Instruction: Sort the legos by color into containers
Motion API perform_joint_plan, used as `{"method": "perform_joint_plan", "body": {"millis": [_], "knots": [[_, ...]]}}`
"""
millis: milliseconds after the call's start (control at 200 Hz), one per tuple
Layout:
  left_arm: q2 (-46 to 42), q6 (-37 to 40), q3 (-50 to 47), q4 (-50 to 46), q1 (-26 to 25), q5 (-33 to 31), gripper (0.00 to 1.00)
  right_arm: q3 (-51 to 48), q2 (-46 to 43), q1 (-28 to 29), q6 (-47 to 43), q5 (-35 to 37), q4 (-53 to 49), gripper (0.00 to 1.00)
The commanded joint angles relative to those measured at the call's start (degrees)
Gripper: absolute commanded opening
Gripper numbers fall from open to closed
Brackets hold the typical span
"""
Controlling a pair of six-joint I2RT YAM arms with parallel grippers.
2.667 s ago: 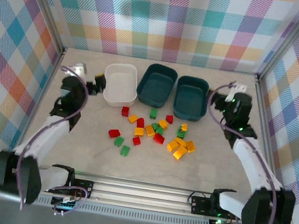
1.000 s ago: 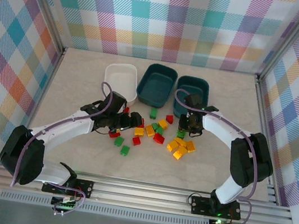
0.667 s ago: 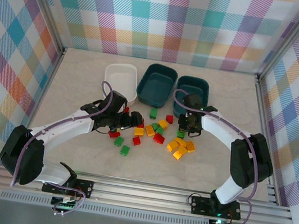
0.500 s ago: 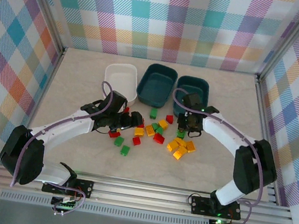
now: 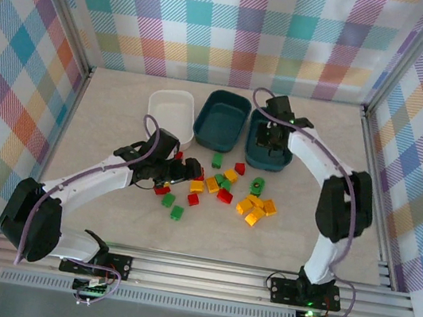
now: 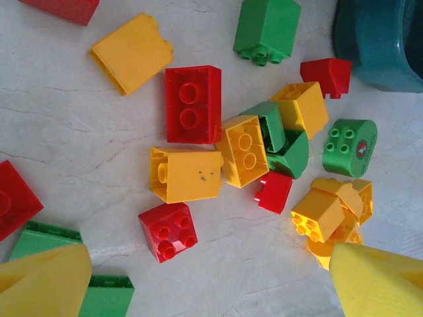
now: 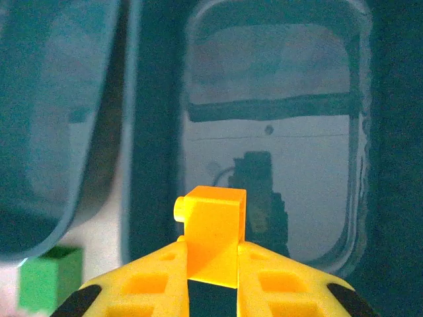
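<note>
Because the right gripper (image 7: 211, 267), clamped on a yellow-orange brick (image 7: 213, 221), hangs directly above the bare floor of the right-hand teal tub (image 7: 284, 158), release looks enough; the left gripper (image 6: 211, 281), jaws wide, hovers over the loose legos (image 6: 243, 150) nearer it

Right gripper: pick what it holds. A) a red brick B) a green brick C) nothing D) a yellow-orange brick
D: the right gripper is shut on a yellow-orange brick, above a dark teal tub.
</note>
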Motion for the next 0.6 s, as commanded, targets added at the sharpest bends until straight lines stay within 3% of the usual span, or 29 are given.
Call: {"method": "perform_joint_plan", "body": {"millis": [0, 80, 160, 215, 335, 595], "knots": [[-0.7, 1.4, 0.0, -2.1, -0.3, -0.9, 0.94, 4.7, 3.4, -1.4, -2.3, -0.9, -3.6, 0.22], [-0.4, 1.9, 0.5, -2.5, -0.3, -1.5, 0.94, 7.8, 4.5, -2.0, -2.7, -1.5, -4.7, 0.31], [-0.4, 2.7, 1.1, -3.1, -0.3, -2.2, 0.96, 10.0, 4.2, -2.0, -3.1, -0.7, -5.9, 0.53], [-0.5, 3.1, 1.4, -3.4, -0.3, -2.8, 0.97, 10.3, 2.9, -1.9, -3.1, -0.2, -6.4, 0.6], [-0.8, 3.9, 2.3, -4.1, -0.3, -4.7, 0.98, 5.3, -2.9, -1.6, -1.5, 0.7, -5.4, 0.63], [-1.1, 1.0, 1.1, -4.5, 2.0, -11.2, 1.0, -24.1, -20.7, 7.9, 14.0, 3.9, 2.8, 0.69]]}}
